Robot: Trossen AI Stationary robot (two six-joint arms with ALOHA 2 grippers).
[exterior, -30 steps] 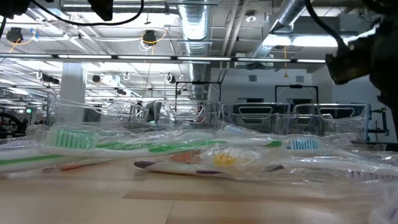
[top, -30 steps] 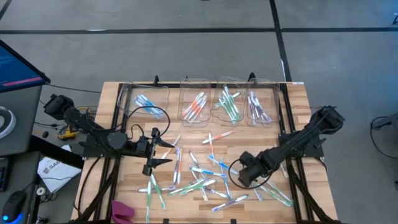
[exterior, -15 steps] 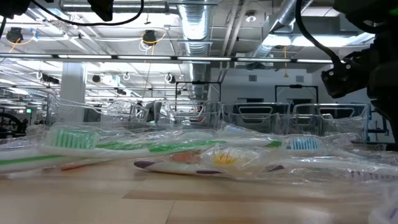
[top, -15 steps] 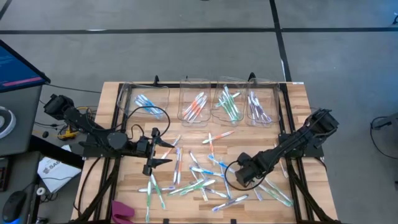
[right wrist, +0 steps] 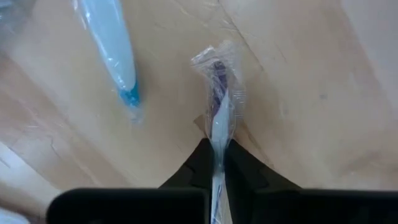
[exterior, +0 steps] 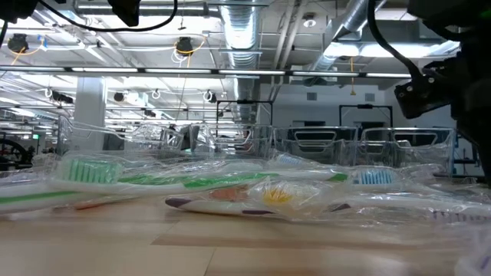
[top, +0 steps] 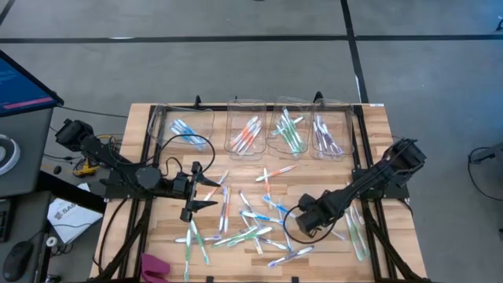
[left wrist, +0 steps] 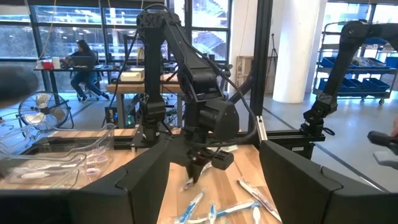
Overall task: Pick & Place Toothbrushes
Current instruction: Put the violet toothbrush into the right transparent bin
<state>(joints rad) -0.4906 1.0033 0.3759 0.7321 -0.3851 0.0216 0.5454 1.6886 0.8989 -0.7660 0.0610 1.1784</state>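
Industrial lab: exposed ceiling ducts (exterior: 244,34), metal racks (exterior: 360,146), person at desk (left wrist: 81,65).

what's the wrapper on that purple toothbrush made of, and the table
Wrapper on the purple toothbrush: seemingly thin clear plastic film, glossy and crinkled at its end. Table: looks like light wood with a smooth matte finish, showing grain lines.

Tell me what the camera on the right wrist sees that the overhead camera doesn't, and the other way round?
Only the right wrist view shows the right claw pinched shut on a wrapped purple toothbrush against the wood, with a wrapped blue toothbrush beside it.

Only the high view shows the whole table, the four clear bins along its far edge, the scattered toothbrushes and the left claw, open and waiting above the table's left half.

Both show the right claw down among the loose brushes.
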